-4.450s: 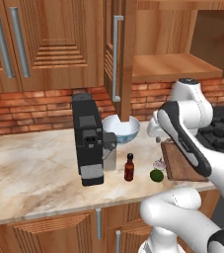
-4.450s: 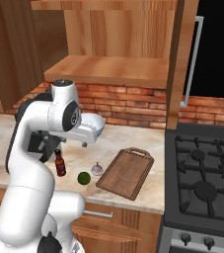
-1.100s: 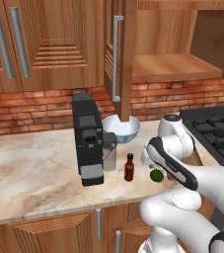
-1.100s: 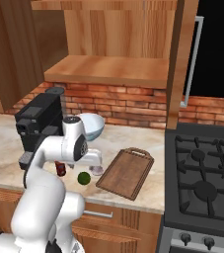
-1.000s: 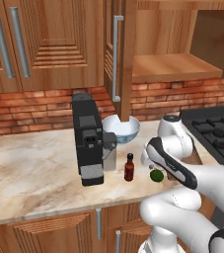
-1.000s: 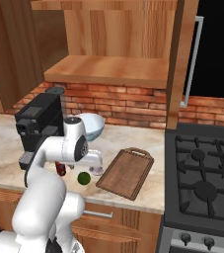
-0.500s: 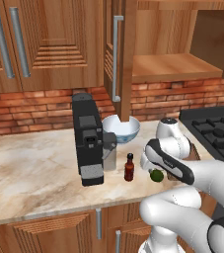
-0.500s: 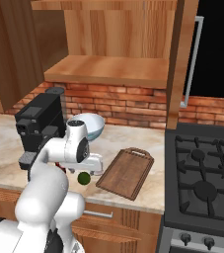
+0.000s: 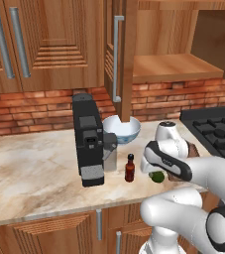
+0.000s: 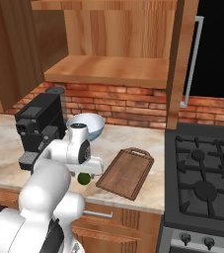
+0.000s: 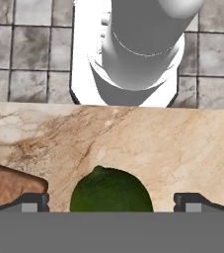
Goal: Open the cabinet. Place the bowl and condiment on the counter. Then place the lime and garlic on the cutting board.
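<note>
**Green lime sits between open jaws on kitchen counter**

Dark green and round, the lime (image 11: 111, 190) lies on the marbled counter (image 9: 29, 173), just beside the near corner of the cutting board (image 10: 126, 171). The gripper (image 11: 111, 200) hangs low over the fruit with its jaws spread wide, one fingertip (image 11: 29, 201) on either side and neither yet touching the skin. The cabinet (image 9: 119, 54) above stands open, while the bowl (image 9: 120, 129) and the condiment bottle (image 9: 129, 167) already rest on the counter near a black coffee machine (image 9: 88, 141).

By its looks the lime is small, light and firm, so a modest squeeze should hold it without bruising. Its smooth, curved skin is the likely trouble: a grip set too high or off centre could squirt it sideways and send it rolling across the stone. The safest hold appears to be across its widest middle, fingers level and low, close to the counter. The garlic cannot be made out here.
</note>
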